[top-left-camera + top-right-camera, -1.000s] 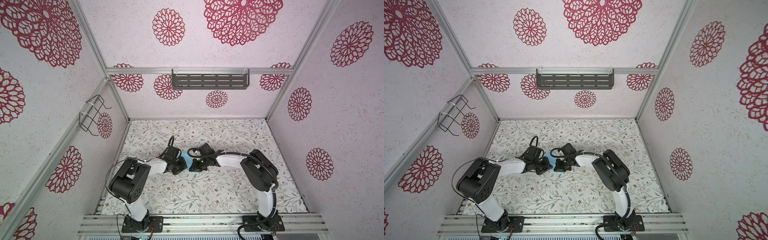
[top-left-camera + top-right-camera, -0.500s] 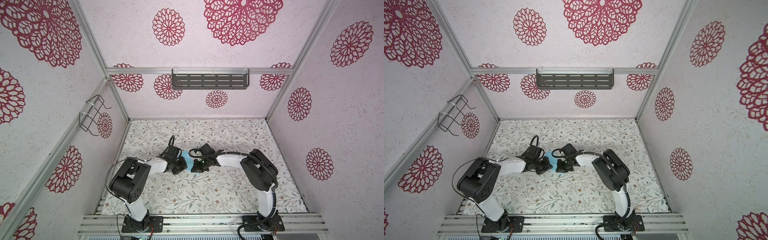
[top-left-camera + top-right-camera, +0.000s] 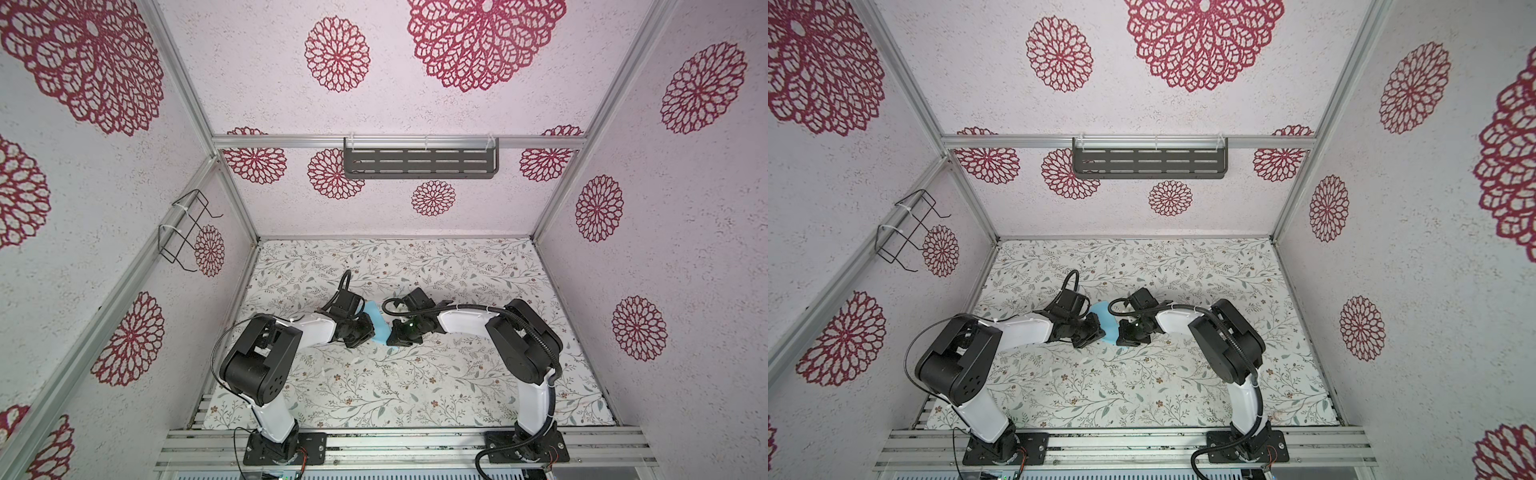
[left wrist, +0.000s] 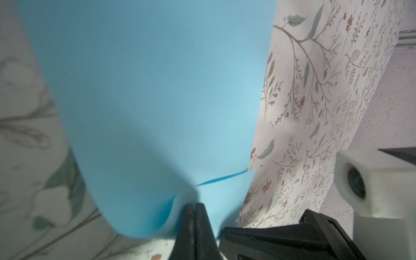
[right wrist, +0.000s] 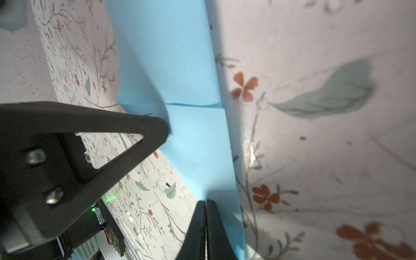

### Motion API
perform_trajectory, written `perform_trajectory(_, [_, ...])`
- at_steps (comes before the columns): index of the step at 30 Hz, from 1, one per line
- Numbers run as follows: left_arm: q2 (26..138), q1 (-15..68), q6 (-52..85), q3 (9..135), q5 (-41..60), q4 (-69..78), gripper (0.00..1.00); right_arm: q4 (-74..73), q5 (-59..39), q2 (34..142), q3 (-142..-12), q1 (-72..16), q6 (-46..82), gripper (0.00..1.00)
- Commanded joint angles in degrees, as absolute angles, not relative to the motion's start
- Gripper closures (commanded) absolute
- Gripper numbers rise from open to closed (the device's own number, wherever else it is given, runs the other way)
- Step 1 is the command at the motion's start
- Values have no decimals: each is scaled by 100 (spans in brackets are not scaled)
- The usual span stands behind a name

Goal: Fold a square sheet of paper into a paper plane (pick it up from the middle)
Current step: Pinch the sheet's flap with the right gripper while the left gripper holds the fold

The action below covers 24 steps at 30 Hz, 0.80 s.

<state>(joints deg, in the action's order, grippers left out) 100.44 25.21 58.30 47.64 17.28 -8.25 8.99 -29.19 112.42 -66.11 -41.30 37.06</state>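
Paper sheet, one (curled, creased), two hands, left hand pinching it, right hand closed against it

No text, label, brand, number or sign could be read in any of the views.
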Motion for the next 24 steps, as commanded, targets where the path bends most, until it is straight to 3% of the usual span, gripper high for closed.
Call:
perform_trajectory(1, [10401,2480,5731,4552,984,-1806,100,1427,-2680,11053,-6428,-4044,3594,90])
perform_trajectory(13, [10386,2478,5704,4597,1010,-1833,100,1854,-2708,10718,-6055,-3946,3233,89])
perform_trajectory(19, [10364,2486,5695,4658,1023,-1820,100,1302,-2800,10103,-6208,-4020,2927,85])
perform_trajectory(24, [10383,2485,5695,4715,1072,-1805,100,742,-3065,10214,-6347,-4104,3130,85])
